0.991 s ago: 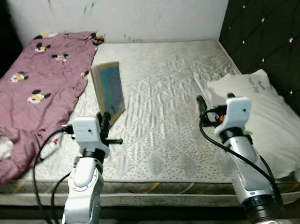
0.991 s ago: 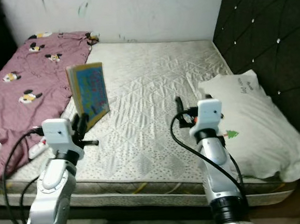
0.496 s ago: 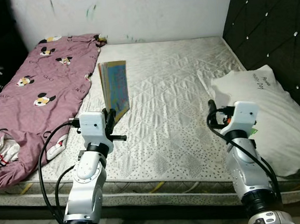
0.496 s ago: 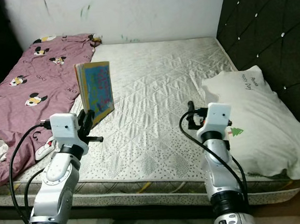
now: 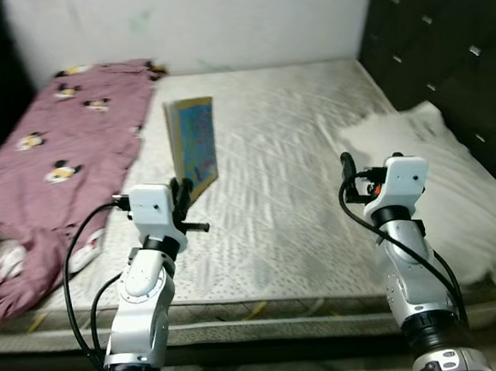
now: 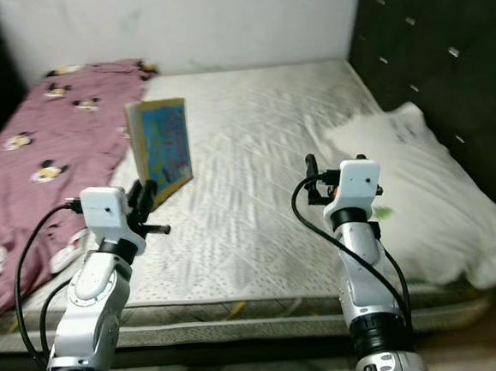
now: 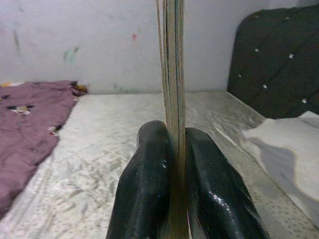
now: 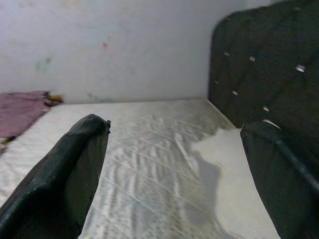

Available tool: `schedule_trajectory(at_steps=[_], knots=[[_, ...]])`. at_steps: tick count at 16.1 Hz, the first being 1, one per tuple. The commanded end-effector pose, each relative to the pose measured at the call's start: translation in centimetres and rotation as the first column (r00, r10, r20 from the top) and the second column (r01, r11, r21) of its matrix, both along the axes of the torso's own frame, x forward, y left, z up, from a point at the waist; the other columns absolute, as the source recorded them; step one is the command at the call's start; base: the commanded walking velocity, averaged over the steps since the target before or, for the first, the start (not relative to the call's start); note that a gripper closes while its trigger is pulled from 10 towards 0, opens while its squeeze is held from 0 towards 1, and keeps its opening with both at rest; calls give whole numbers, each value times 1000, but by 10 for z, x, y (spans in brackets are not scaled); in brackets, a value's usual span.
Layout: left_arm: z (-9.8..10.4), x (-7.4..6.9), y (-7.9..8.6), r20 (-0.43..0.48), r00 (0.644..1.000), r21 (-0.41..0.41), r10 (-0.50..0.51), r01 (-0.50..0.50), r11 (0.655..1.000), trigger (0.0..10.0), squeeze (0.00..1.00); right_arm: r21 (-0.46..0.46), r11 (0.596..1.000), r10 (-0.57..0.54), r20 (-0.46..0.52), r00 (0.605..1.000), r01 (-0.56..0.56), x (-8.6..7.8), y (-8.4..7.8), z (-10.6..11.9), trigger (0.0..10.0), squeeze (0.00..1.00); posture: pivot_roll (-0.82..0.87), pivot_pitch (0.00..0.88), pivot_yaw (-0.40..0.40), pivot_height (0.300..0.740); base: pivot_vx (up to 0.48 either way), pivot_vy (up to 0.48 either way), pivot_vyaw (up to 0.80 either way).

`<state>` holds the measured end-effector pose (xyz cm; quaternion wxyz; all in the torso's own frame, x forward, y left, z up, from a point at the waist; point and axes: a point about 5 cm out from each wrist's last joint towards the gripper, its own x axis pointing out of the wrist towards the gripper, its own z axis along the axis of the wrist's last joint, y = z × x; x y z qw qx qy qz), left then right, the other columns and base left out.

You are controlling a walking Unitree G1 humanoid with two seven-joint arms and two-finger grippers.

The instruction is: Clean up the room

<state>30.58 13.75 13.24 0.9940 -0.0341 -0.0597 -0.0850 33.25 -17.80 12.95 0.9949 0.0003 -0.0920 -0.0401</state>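
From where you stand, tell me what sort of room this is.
A bedroom, most likely: a bare quilted mattress against a dark tufted headboard, with a white pillow and a purple cartoon-print blanket on it.

One bed with a bare white quilted mattress point(image 5: 288, 148) stands before the robot. On it lies one white pillow point(image 5: 455, 195) at the right, against one dark tufted headboard point(image 5: 443, 41). One maroon blanket printed with cartoon mice point(image 5: 48, 158) covers the left side. One thin blue-covered book point(image 5: 195, 144) stands upright near the middle left. There are two silver arms, each with one end effector: the left end effector point(image 7: 172, 149) has its two black fingers pressed on the book, and the right end effector point(image 5: 347, 167) has its two fingers spread apart.
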Motion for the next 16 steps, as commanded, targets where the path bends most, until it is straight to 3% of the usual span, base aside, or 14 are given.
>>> schedule_trajectory(at_steps=[1, 6, 13, 16], knots=[[11, 5, 0, 40, 999, -8, -7, 7, 1000, 10000, 0, -5, 1000, 10, -20, 1000, -10, -2, 2, -4, 10000, 0, -84, 47, 33, 740, 0, 0, -800], [13, 1, -5, 49, 999, -39, -4, 6, 999, 10000, 0, -19, 998, 55, -43, 998, -56, -7, 13, -8, 10000, 0, -85, 57, 15, 740, 0, 0, -800], [15, -1, -12, 50, 998, -79, -28, 32, 996, 10000, 0, -20, 999, 32, -43, 999, -33, -11, 8, -8, 10000, 0, -94, 87, 30, 740, 0, 0, -784], [16, -2, -14, 48, 998, -76, -45, 49, 996, 10000, 0, -13, 1000, 28, -57, 998, -29, -17, 7, -12, 10000, 0, -95, 95, 33, 740, 0, 0, -142]])
